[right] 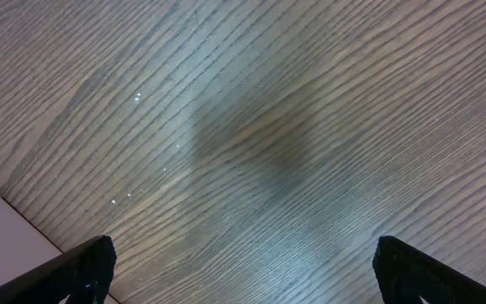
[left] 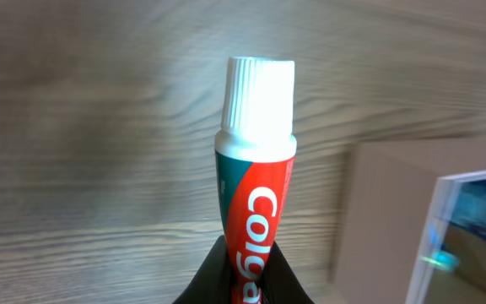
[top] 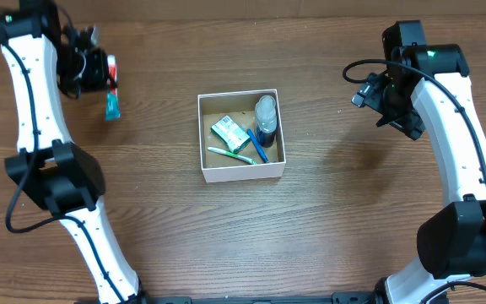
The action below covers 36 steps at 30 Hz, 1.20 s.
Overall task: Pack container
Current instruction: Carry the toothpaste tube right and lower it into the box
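The square, low white box with a brown cardboard floor sits in the middle of the brown wooden table. It has no lid. Inside, a small green and white packet lies at about 9 o'clock. A clear bottle with a dark bottom lies at about 2 o'clock, by the box wall. A thin blue stick and a thin green stick lie near the 6 o'clock side.

The left arm comes up from the near edge of the table, bends at its black elbow, and reaches far up to the top corner. Then its wrist turns in toward the middle. The left pincer is at about 10 o'clock from the box, well apart from it. It is closed tight on a red and green toothpaste tube with a white ribbed cap. The dark fingers pinch the lower part of the tube. The cap points to 12 o'clock in the wrist view.

The right arm also rises from the near edge and goes up the right side. Its wrist bends in and down toward the table. The right pincer is between 2 and 3 o'clock from the box, well apart from it. Its two black fingers are spread wide, with only bare wood between them. It holds nothing.
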Each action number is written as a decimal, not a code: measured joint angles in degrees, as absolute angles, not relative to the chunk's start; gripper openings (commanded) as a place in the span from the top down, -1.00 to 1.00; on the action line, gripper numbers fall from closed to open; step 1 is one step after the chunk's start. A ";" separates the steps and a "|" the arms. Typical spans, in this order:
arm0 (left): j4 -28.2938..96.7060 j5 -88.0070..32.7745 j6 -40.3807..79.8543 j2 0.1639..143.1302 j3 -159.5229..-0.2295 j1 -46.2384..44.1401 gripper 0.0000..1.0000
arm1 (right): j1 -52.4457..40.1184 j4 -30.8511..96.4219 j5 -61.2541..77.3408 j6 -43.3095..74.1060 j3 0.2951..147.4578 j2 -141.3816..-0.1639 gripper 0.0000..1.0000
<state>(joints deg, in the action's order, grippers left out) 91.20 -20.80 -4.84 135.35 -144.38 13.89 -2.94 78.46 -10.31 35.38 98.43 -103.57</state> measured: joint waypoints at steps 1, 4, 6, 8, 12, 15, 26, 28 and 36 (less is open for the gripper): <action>92.82 -21.43 -5.04 135.24 -148.64 12.38 0.92 | -2.94 78.48 -10.31 35.38 98.43 -103.57 -1.00; 95.96 -22.17 -7.16 134.85 -154.85 7.46 0.90 | -2.94 78.46 -10.28 35.35 98.43 -103.57 -1.00; 96.36 -22.48 -8.80 134.26 -156.64 3.53 0.88 | -2.94 78.48 -10.28 35.38 98.43 -103.57 -1.00; 96.49 -22.83 -11.70 132.79 -157.51 -3.16 0.89 | -2.92 78.50 -10.31 35.38 98.43 -103.57 -1.00; 96.53 -22.48 -15.14 132.00 -157.67 -11.66 0.89 | -2.94 78.46 -10.28 35.38 98.43 -103.57 -1.00; 96.62 -21.93 -17.63 132.00 -157.67 -16.95 0.91 | -2.92 78.48 -10.31 35.35 98.43 -103.57 -1.00; 96.66 -8.34 -24.27 131.83 -154.56 -29.67 0.91 | -2.92 78.48 -10.28 35.38 98.43 -103.57 -0.99; 96.66 -7.09 -24.67 131.57 -151.37 -30.17 0.90 | -2.92 78.48 -10.31 35.35 98.43 -103.57 -1.00; 96.75 -5.96 -30.15 115.63 -133.03 -30.41 0.89 | -2.92 78.50 -10.28 35.38 98.43 -103.57 -1.00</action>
